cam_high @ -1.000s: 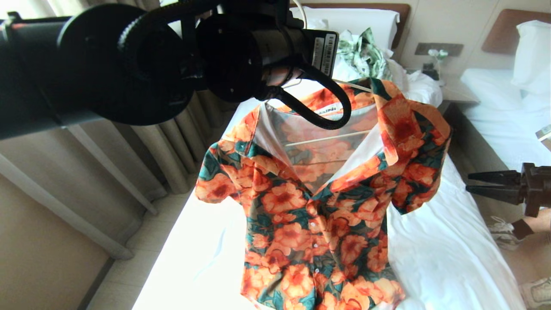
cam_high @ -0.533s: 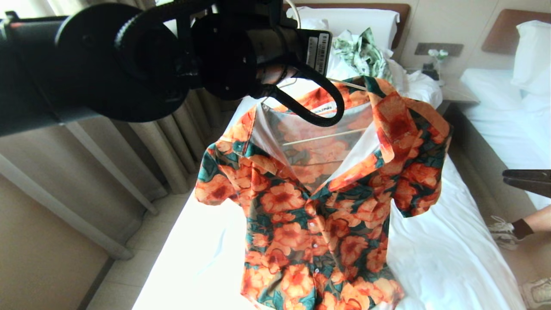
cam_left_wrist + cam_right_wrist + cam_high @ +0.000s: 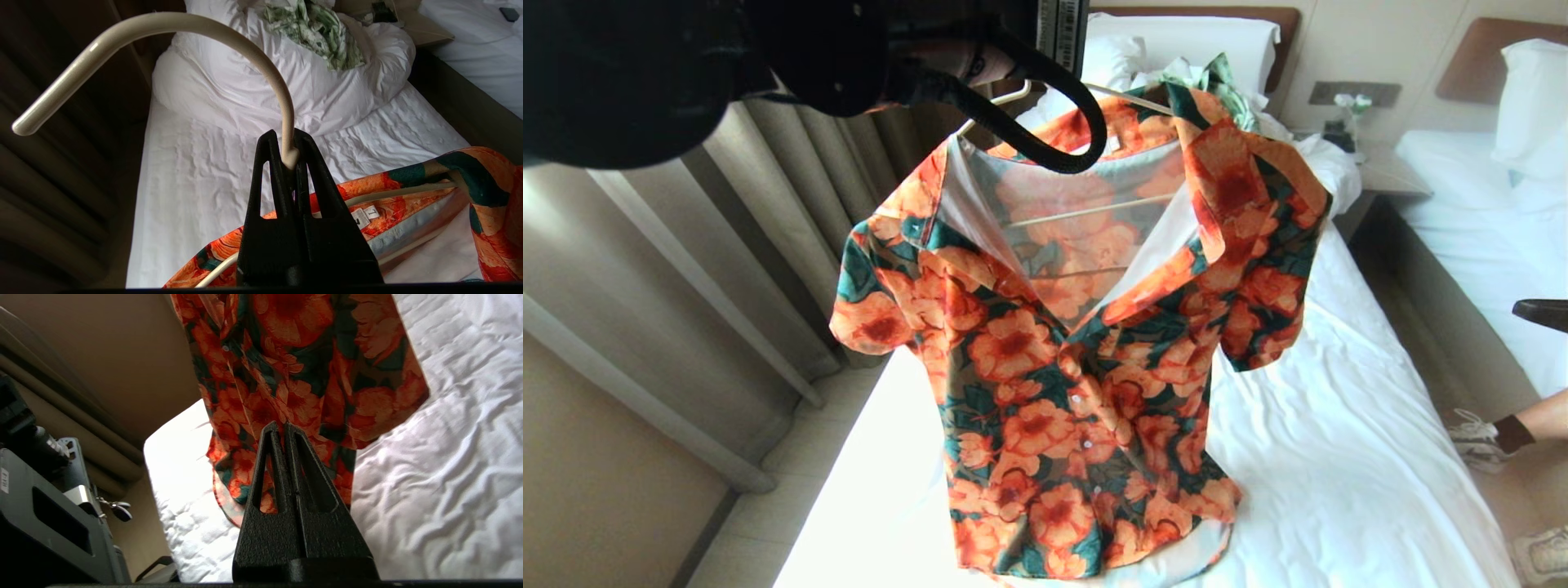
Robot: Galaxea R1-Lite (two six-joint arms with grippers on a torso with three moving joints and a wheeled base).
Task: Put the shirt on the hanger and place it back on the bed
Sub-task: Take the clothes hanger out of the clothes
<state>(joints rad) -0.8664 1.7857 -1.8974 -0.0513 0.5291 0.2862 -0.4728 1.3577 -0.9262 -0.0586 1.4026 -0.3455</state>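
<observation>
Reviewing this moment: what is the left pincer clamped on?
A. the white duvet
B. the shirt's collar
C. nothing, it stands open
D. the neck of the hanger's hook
D: in the left wrist view the left pincer is shut on the base of the hook of the hanger, with the shirt draped on the wire below it.

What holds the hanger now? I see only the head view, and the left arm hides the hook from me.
Observer: In the left wrist view, the left gripper is shut on the hanger, just below its curved hook.
Operator: And the right gripper? I see only a dark tip at the picture's edge.
Observer: In the right wrist view, the right gripper is shut with nothing between its fingers. It points toward the lower part of the shirt, which hangs over the bed.
</observation>
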